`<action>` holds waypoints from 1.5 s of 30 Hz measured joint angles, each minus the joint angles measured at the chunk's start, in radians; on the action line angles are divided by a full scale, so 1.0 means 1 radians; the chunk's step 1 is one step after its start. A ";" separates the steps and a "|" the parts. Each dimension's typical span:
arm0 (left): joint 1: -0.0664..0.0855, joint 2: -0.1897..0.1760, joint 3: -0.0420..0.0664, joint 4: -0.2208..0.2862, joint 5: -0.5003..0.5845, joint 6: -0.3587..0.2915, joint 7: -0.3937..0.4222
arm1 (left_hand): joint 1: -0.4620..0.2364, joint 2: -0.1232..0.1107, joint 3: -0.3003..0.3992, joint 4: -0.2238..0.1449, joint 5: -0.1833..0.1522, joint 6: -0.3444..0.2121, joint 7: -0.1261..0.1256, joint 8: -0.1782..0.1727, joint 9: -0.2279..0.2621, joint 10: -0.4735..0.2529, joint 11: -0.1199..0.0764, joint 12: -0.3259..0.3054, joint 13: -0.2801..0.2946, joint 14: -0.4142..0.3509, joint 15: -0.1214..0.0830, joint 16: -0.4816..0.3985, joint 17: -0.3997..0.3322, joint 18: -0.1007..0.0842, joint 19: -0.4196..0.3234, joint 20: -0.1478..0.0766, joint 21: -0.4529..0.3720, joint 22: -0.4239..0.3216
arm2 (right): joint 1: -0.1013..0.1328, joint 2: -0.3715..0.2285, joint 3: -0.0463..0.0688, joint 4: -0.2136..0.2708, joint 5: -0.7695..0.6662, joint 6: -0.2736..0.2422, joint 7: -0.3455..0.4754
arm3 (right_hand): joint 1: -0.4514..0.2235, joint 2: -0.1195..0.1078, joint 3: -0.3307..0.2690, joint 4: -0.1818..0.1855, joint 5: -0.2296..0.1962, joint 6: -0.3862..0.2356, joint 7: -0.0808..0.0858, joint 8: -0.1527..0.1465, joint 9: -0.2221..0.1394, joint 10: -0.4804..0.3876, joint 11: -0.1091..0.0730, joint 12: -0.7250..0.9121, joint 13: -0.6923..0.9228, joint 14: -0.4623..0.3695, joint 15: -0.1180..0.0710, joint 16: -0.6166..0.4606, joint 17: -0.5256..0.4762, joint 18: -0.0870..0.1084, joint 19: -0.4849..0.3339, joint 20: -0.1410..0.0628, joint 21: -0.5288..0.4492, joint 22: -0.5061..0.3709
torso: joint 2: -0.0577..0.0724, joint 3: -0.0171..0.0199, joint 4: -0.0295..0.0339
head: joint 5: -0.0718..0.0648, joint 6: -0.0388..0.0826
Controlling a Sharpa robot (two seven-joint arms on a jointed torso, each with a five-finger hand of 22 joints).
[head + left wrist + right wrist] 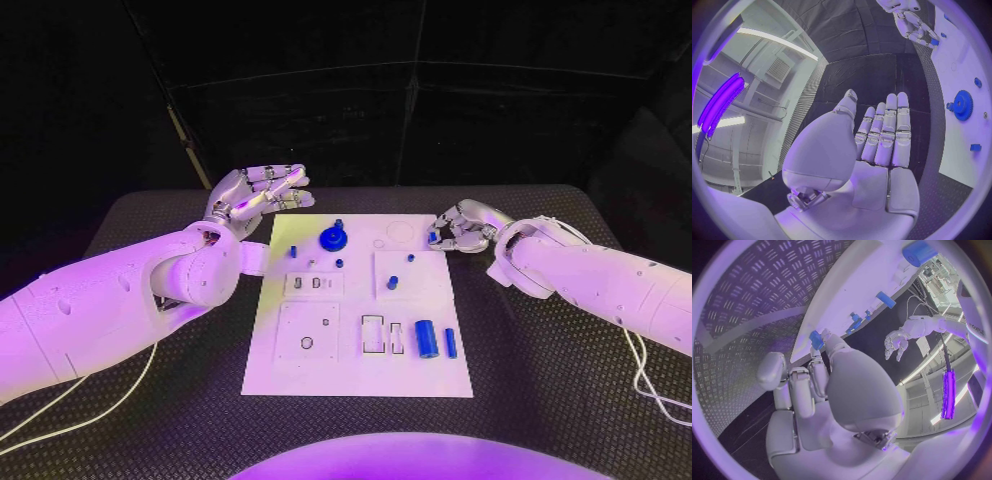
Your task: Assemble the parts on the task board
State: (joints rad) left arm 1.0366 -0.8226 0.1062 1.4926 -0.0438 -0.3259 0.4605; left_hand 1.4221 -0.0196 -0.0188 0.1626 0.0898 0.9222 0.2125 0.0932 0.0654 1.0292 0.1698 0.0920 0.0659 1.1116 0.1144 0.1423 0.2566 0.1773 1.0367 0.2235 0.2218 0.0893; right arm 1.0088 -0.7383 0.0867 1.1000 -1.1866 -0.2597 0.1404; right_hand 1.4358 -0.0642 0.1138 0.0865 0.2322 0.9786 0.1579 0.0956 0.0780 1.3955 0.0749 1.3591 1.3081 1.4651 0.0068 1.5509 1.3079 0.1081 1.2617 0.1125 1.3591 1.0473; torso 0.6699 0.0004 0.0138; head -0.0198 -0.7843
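Observation:
The white task board (361,372) lies in the middle of the table. On it stand a blue gear (335,238), a thick blue cylinder (427,338), a slim blue pin (450,343) and several small blue pegs such as one (392,283). My right hand (464,228) sits at the board's far right edge, fingers curled, pinching a small blue part (433,237) at its fingertips; the part (817,339) shows against the board edge in the right wrist view. My left hand (260,195) hovers beyond the board's far left corner, fingers (891,131) spread and holding nothing, with the gear (962,105) off to its side.
The black textured table (555,400) surrounds the board on every side. White cables trail from the left arm (87,395) and the right arm (645,385) over the table near its front. Empty rectangular recesses (372,333) mark the board's near half.

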 measured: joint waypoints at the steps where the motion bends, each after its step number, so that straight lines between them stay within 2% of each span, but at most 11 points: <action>1: 0.000 0.000 0.000 0.000 0.000 0.000 0.000 | 0.000 0.000 0.000 0.000 0.000 0.000 0.000 0.000 0.000 0.000 0.000 0.000 0.000 0.000 0.000 0.000 0.000 0.000 0.000 0.000 0.000 0.000 | 0.000 0.001 0.000 -0.001 -0.001 0.000 -0.001 | 0.000 0.000 0.000 0.000 0.000 0.001 -0.001 0.001 0.000 0.000 0.000 0.001 0.000 0.000 0.000 0.000 0.000 0.000 0.000 0.000 0.000 0.001 | 0.000 0.0001 -0.0001 | 0.000 0.000; 7: 0.000 0.000 0.000 -0.001 0.000 0.000 0.000 | 0.000 0.000 -0.003 -0.003 0.000 0.000 0.000 0.000 0.000 0.000 0.000 0.000 0.000 0.000 0.000 0.000 0.000 0.000 0.000 0.000 0.000 0.000 | -0.001 0.004 0.000 -0.005 -0.005 0.002 -0.004 | 0.000 0.000 0.005 -0.005 0.000 0.009 -0.003 0.005 0.000 0.004 -0.004 0.005 0.000 0.000 0.000 0.000 0.000 0.000 0.000 0.000 0.000 0.002 | 0.000 0.0004 -0.0003 | 0.002 -0.002; 12: 0.000 0.000 0.000 -0.001 0.000 0.000 0.000 | 0.000 0.000 -0.003 -0.003 0.000 0.000 0.000 0.000 0.000 0.000 0.000 0.000 0.000 0.000 0.000 0.000 0.001 0.000 0.000 0.000 0.000 0.000 | -0.002 0.007 0.000 -0.006 -0.007 0.003 -0.006 | -0.004 0.012 0.008 -0.008 0.000 0.030 -0.007 0.012 0.001 0.008 -0.008 0.010 0.000 0.001 -0.007 0.000 0.000 0.000 0.004 -0.004 0.000 0.005 | 0.000 0.0006 -0.0004 | 0.002 -0.003; 20: 0.000 -0.001 0.000 -0.001 0.000 0.000 0.000 | 0.000 0.000 -0.003 -0.003 0.000 0.000 0.000 0.000 0.000 0.000 0.000 0.000 0.000 0.000 0.000 0.000 0.001 0.000 0.000 0.000 0.000 0.000 | -0.002 0.007 0.000 -0.008 -0.009 -0.005 -0.012 | -0.008 0.030 0.032 -0.015 -0.004 0.101 -0.033 0.044 0.006 0.032 -0.032 0.026 0.000 0.000 -0.025 0.000 0.000 0.000 0.020 -0.020 0.010 0.023 | 0.000 0.0007 -0.0009 | 0.002 -0.004; 23: 0.000 -0.002 0.000 -0.001 0.000 0.000 0.000 | 0.000 0.000 -0.003 -0.003 0.000 0.000 0.000 0.000 0.000 0.000 0.000 0.000 0.000 0.000 0.000 0.000 0.001 0.000 0.000 0.000 0.000 0.000 | -0.002 0.006 0.000 -0.007 -0.009 -0.014 -0.014 | -0.010 0.039 0.039 -0.022 -0.006 0.105 -0.031 0.054 0.008 0.037 -0.038 0.032 0.000 0.002 -0.034 0.000 0.000 0.000 0.023 -0.023 0.013 0.030 | 0.000 0.0009 -0.0010 | 0.002 -0.004; 27: 0.000 -0.002 0.000 -0.001 0.000 0.000 0.000 | 0.000 0.000 -0.003 -0.003 0.000 0.000 0.000 0.000 0.000 0.000 0.000 0.000 0.000 0.000 0.000 0.000 0.001 0.000 0.000 0.000 0.000 0.000 | -0.002 0.005 0.000 0.001 -0.008 -0.035 -0.015 | -0.003 0.051 0.057 -0.031 -0.029 0.106 -0.030 0.054 0.008 0.043 -0.043 0.032 0.000 0.000 -0.040 0.000 0.000 0.000 0.029 -0.029 0.019 0.037 | 0.000 0.0011 -0.0010 | 0.002 -0.005; 30: 0.000 -0.003 0.000 -0.001 0.000 0.000 0.000 | 0.000 0.000 -0.003 -0.003 0.000 0.000 0.000 0.000 0.000 0.000 0.000 0.000 0.000 0.000 0.000 0.000 0.001 0.000 0.000 0.000 0.000 0.000 | -0.002 0.000 0.000 0.014 -0.007 -0.054 -0.016 | -0.003 0.053 0.065 -0.037 -0.029 0.106 -0.030 0.054 0.007 0.043 -0.043 0.032 0.000 0.002 -0.041 0.000 0.000 0.000 0.034 -0.034 0.019 0.041 | 0.000 0.0012 -0.0010 | 0.001 -0.003; 36: 0.000 -0.004 0.000 -0.001 0.000 0.000 0.000 | 0.000 0.000 -0.003 -0.003 0.000 0.000 0.000 0.000 0.000 0.000 0.000 0.000 0.000 0.000 0.000 0.000 0.001 0.000 0.000 0.000 0.000 0.000 | -0.002 -0.033 0.001 0.093 -0.007 -0.090 -0.030 | -0.006 0.056 0.069 -0.038 -0.035 0.106 -0.030 0.054 0.007 0.043 -0.043 0.032 0.000 0.002 -0.041 0.000 0.000 0.000 0.034 -0.034 0.019 0.042 | -0.002 0.0011 -0.0010 | 0.000 -0.002; 41: 0.000 -0.005 0.000 -0.001 0.000 0.000 0.000 | 0.000 0.000 -0.003 -0.003 0.000 0.000 0.000 0.000 0.000 0.000 0.000 0.000 0.000 0.000 0.000 0.000 0.001 0.000 0.000 0.000 0.000 0.000 | -0.001 -0.048 0.002 0.222 -0.016 -0.115 -0.074 | -0.012 0.063 0.069 -0.038 -0.040 0.106 -0.030 0.054 0.007 0.043 -0.043 0.032 0.000 0.002 -0.041 0.000 0.000 0.000 0.034 -0.034 0.019 0.043 | -0.002 0.0011 -0.0010 | 0.008 -0.002; 42: 0.000 -0.005 0.000 -0.001 0.000 0.000 0.000 | 0.000 0.000 -0.003 -0.003 0.000 0.000 0.000 0.000 0.000 0.000 0.000 0.000 0.000 0.000 0.000 0.000 0.001 0.000 0.000 0.000 0.000 0.000 | -0.001 -0.048 0.002 0.230 -0.017 -0.116 -0.078 | -0.013 0.064 0.070 -0.038 -0.041 0.106 -0.030 0.054 0.007 0.043 -0.043 0.032 0.000 0.002 -0.041 0.000 0.000 0.000 0.034 -0.034 0.019 0.043 | -0.002 0.0011 -0.0009 | 0.008 -0.002; 45: 0.000 -0.005 0.000 0.000 0.000 0.000 0.000 | 0.000 0.000 -0.003 -0.003 0.000 0.000 0.000 0.000 0.000 0.000 0.000 0.000 0.000 0.000 0.000 0.000 0.001 0.000 0.000 0.000 0.000 0.000 | 0.000 -0.042 0.002 0.296 -0.038 -0.127 -0.120 | -0.013 0.064 0.075 -0.044 -0.041 0.106 -0.030 0.054 0.007 0.043 -0.043 0.032 0.000 0.002 -0.041 0.000 0.000 0.000 0.034 -0.034 0.019 0.043 | -0.002 0.0009 0.0002 | 0.013 -0.001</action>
State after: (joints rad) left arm 1.0366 -0.8280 0.1062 1.4921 -0.0439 -0.3261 0.4601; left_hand 1.4221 -0.0196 -0.0217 0.1598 0.0898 0.9221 0.2125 0.0932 0.0654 1.0292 0.1698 0.0920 0.0659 1.1117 0.1144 0.1423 0.2573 0.1773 1.0367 0.2235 0.2218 0.0897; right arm 1.0085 -0.7798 0.0887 1.3959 -1.2245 -0.3870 0.0208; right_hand 1.4224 -0.0001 0.1891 0.0428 0.1916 1.0849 0.1280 0.1498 0.0846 1.4382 0.0321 1.3910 1.3082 1.4667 -0.0342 1.5509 1.3075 0.1084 1.2956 0.0785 1.3777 1.0908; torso 0.6678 0.0012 0.0140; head -0.0068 -0.7855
